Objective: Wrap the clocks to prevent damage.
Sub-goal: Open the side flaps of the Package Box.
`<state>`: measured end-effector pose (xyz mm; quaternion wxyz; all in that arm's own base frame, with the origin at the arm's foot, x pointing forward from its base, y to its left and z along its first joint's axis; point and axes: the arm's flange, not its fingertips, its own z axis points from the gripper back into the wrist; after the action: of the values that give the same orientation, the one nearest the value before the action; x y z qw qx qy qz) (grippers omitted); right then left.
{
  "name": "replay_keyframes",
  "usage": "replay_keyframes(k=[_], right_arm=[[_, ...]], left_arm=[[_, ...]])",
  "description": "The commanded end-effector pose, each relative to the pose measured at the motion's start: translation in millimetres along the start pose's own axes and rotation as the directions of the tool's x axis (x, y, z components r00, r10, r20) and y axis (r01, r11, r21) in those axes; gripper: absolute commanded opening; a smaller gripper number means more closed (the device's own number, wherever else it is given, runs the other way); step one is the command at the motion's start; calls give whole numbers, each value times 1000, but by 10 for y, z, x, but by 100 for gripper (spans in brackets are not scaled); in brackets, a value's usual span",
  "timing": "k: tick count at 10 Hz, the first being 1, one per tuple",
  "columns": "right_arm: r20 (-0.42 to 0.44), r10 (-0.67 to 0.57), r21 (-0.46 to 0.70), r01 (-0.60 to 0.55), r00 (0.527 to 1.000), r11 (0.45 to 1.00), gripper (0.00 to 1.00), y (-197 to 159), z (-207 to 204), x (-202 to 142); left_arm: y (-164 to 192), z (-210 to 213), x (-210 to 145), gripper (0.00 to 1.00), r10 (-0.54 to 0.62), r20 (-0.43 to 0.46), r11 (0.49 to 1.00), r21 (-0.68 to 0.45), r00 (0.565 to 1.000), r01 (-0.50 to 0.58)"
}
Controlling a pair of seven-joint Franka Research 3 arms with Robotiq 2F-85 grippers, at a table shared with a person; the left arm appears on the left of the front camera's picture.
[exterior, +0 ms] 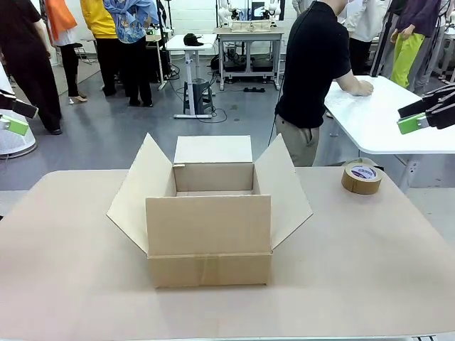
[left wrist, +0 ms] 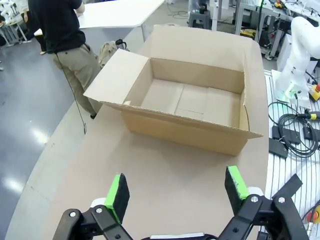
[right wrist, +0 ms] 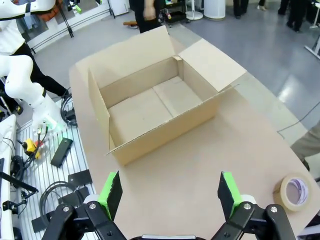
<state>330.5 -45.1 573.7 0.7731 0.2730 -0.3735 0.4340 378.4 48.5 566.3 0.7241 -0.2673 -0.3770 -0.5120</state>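
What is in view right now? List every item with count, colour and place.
cardboard box: one, brown, middle of the table, all four flaps open, nothing inside
tape roll: one, tan with a white label, lying flat near the table's far right corner
table: one, beige top, under the box and the tape
white table: one, white, beyond the far right corner
person: one, black top and khaki trousers, standing past the far edge, hand on the white table
left gripper: one, black with green pads, open, above the table's left end
right gripper: one, black with green pads, open, above the right end, near the tape
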Motion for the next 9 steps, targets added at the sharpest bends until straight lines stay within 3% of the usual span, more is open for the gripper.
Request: replay_keyframes(k=[1,9], right_arm=[[13,16,13,-16,1000,1000,100,-36,-24,-2],[13,16,13,-16,1000,1000,100,-36,-24,-2]], left_arm=[[21,6,-1,100,-24,21,1000,-3,999,24],[21,6,-1,100,-24,21,1000,-3,999,24]])
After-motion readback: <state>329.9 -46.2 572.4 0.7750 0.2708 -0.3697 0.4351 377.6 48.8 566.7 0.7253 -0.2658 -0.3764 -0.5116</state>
